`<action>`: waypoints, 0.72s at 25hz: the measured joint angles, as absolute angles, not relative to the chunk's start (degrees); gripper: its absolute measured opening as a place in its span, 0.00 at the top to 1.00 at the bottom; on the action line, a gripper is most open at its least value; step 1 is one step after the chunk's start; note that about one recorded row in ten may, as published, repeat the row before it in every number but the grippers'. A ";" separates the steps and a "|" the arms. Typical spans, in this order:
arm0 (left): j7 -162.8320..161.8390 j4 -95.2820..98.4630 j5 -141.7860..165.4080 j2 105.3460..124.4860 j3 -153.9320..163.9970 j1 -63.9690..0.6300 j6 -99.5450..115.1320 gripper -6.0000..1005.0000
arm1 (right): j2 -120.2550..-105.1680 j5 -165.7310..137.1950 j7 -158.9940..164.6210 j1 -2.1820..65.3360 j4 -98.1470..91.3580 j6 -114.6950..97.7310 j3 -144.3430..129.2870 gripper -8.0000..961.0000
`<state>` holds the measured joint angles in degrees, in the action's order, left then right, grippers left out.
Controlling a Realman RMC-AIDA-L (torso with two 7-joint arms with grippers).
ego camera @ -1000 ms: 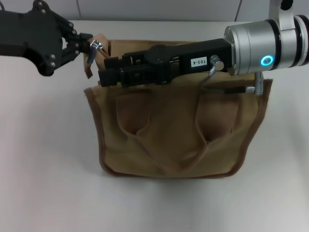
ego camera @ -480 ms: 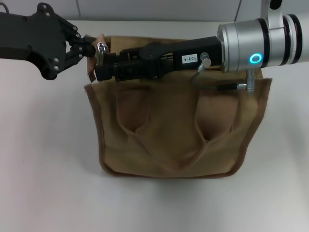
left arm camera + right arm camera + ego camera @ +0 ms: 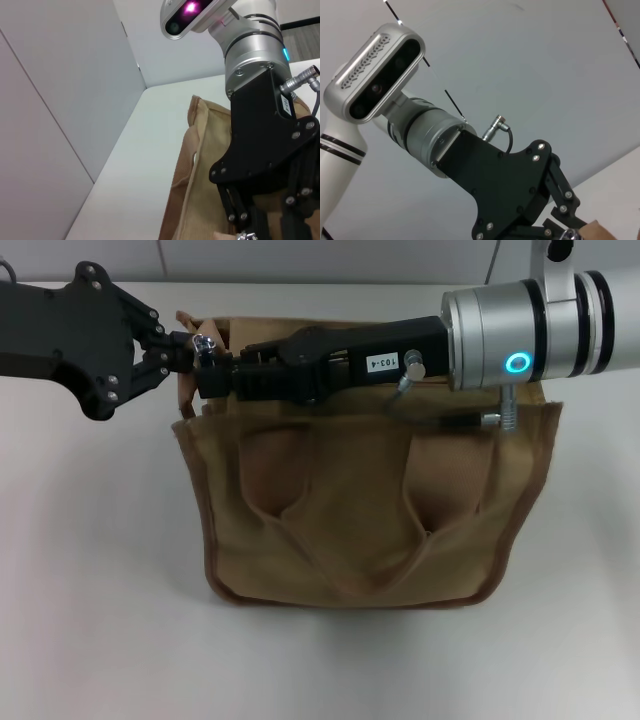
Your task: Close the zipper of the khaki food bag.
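Observation:
The khaki food bag (image 3: pixel 350 520) stands on the white table in the middle of the head view, its handles hanging down the front face. My left gripper (image 3: pixel 192 345) is at the bag's upper left corner, shut on the brown fabric at the zipper's end, beside the small silver pull tab (image 3: pixel 206 341). My right gripper (image 3: pixel 213 377) reaches leftward along the bag's top edge and ends right against the left gripper. The right arm hides the zipper line. The left wrist view shows the right gripper (image 3: pixel 245 231) over the bag (image 3: pixel 200 145). The right wrist view shows the left gripper (image 3: pixel 561 231).
The white table (image 3: pixel 100 590) spreads in front of the bag and to both sides of it. A pale wall (image 3: pixel 320 260) runs along the table's back edge, just behind the bag.
My right gripper has slid leftward along the bag's top until it meets the left gripper. The left gripper, with the brown fabric, has shifted slightly down and right.

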<state>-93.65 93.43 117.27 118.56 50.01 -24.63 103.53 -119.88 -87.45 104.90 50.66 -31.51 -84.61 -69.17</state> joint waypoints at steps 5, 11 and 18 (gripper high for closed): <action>-93.44 93.43 117.24 118.56 49.94 -24.29 103.54 0.96 | -119.88 -87.43 104.35 50.61 -31.40 -84.51 -69.25 0.72; -93.33 93.35 117.21 118.56 49.81 -24.20 103.30 0.96 | -119.88 -86.40 102.33 49.75 -31.20 -84.76 -69.35 0.87; -92.98 92.63 117.19 118.56 49.48 -23.69 102.52 0.96 | -119.88 -84.78 99.59 47.68 -31.66 -86.10 -69.41 0.99</action>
